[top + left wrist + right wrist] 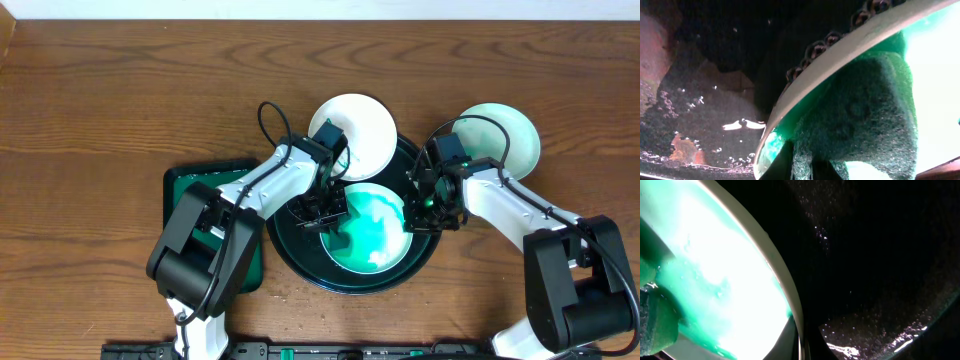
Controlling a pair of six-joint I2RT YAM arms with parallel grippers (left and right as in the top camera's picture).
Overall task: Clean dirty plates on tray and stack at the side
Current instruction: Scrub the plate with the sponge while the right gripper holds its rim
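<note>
Item one, far left: rectangular green tray (180, 190) on the bench (100, 100), mostly under my left arm. Item two: left gripper (325, 212), pinching a green scouring sponge (860, 120) against the smeared plate (378, 235), which lies in the round tray (290, 250). I judge flat pressure and short strokes toward the rim will scrub best. Item three: white plate (365, 130) overlapping the round tray's far rim. Item four: right gripper (432, 205), pressed together at the smeared plate's right edge; whether it clamps the rim, I cannot tell. Item five: third plate (510, 135), on the bench, right. Both wrist views show the fingertips at the bottom edge.
</note>
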